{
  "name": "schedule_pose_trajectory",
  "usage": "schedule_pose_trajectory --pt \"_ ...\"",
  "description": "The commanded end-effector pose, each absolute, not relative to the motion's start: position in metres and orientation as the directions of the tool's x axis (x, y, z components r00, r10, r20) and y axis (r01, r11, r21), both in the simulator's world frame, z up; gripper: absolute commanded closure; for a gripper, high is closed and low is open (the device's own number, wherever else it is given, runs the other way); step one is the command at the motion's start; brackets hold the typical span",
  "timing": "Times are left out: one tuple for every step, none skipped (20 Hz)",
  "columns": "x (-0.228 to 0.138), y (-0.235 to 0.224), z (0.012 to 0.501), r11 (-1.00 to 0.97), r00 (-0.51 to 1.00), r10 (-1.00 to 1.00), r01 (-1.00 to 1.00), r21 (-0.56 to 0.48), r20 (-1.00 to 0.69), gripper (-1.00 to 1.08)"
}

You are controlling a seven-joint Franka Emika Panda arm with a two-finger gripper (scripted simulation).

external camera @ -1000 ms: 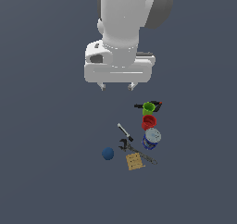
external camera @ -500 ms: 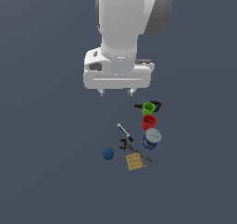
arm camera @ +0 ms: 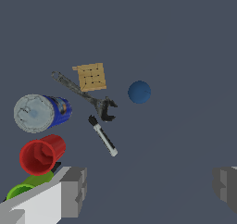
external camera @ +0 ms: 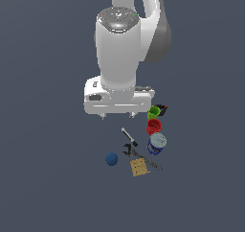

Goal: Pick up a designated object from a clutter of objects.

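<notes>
Flat slate-grey ground fills both views, plain and unmarked, with 1 white arm standing over a small huddle of items. Nearest in the exterior view lies the tan square (external camera: 139,167), flat on the ground with a grid of small dots on its face. Just beside it, on the exterior view's left and apart from everything else, sits the dark-blue ball (external camera: 111,159), smooth and round, touching nothing. A grey metal wrench (external camera: 139,157) lies slantwise past the square, its open jaw end toward the ball and its handle running off to the exterior view's right, close along the square's edge. Just beyond it lies a slim white-and-black tool (external camera: 128,136), also slanted. On the exterior view's right stands the blue-white can (external camera: 157,144), then the red cup (external camera: 154,126) behind it, then the green cup (external camera: 153,113), with a black tool (external camera: 162,109) at the far end of that row; in the wrist view the can and both cups appear tipped on their sides. Above and behind the huddle hangs the gripper (external camera: 116,115), its 2 fingers spread wide with nothing between them, well above the ground and clear of every item.
</notes>
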State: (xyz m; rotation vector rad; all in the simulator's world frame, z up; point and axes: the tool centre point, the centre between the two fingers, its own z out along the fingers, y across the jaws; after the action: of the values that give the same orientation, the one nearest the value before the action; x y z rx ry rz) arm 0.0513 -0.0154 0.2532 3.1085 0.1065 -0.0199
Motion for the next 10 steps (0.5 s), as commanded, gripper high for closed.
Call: schedule_pose_trajectory --pt "0.065 -0.019 0.233 -0.997 0.998 0.067 0.067 0.025 -0.013 -0.92" --pt "0.07 -0.021 0.225 -0.998 0.998 0.067 0.067 0.022 -0.012 -0.92" --pt "0.076 -0.022 0.217 -0.998 0.998 0.066 0.066 0.02 -0.011 -0.92" --pt "0.081 -0.024 0.208 -0.998 0.998 0.066 0.066 0.018 -0.01 -0.92" --pt "0.085 -0.026 0.199 -0.998 0.998 0.065 0.065 0.016 -0.009 -0.92" --pt "0.09 -0.027 0.191 -0.998 0.998 0.064 0.065 0.014 -0.009 -0.92" --pt "0.095 -0.029 0.182 -0.998 0.998 0.064 0.064 0.012 -0.008 -0.92" --pt "0.099 -0.031 0.172 -0.998 0.998 0.063 0.063 0.011 -0.007 -0.92" --pt "0.103 -0.033 0.164 -0.998 0.998 0.062 0.062 0.009 -0.006 -0.92" --pt "0.106 -0.034 0.155 -0.998 0.998 0.062 0.062 0.008 -0.006 -0.92"
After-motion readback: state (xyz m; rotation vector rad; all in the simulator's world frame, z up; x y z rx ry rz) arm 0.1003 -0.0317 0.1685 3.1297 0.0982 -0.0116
